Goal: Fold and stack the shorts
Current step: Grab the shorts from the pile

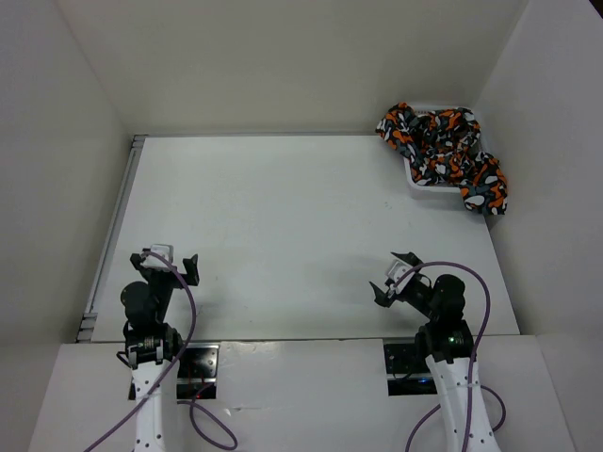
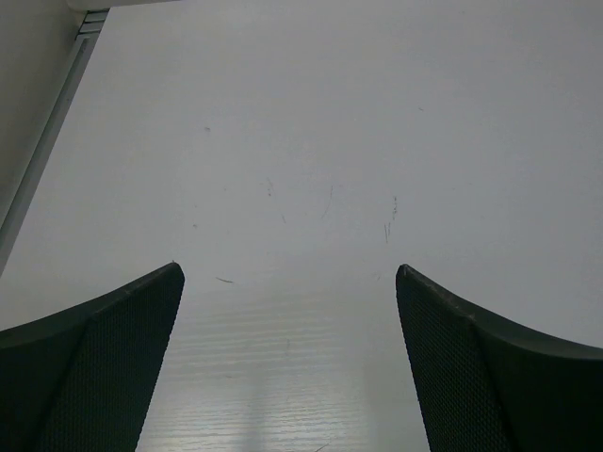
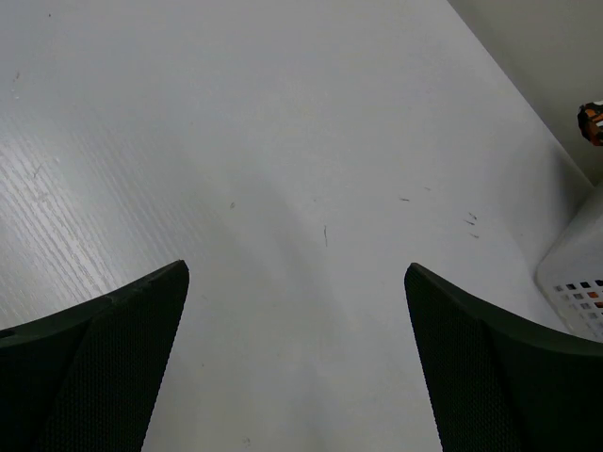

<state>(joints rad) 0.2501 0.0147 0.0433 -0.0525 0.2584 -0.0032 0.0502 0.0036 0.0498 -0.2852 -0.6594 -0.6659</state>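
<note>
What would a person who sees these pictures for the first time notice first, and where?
First, the soft cloth shorts printed with orange, black, white and grey blobs, heaped in the white plastic mesh basket at the far right corner of the white table and spilling over its rim. Next, the black left gripper and right gripper at the near edge, both open and holding nothing.

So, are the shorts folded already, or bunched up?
Bunched up. The shorts lie crumpled in the basket, spilling over its edge; no flat folds show.
</note>
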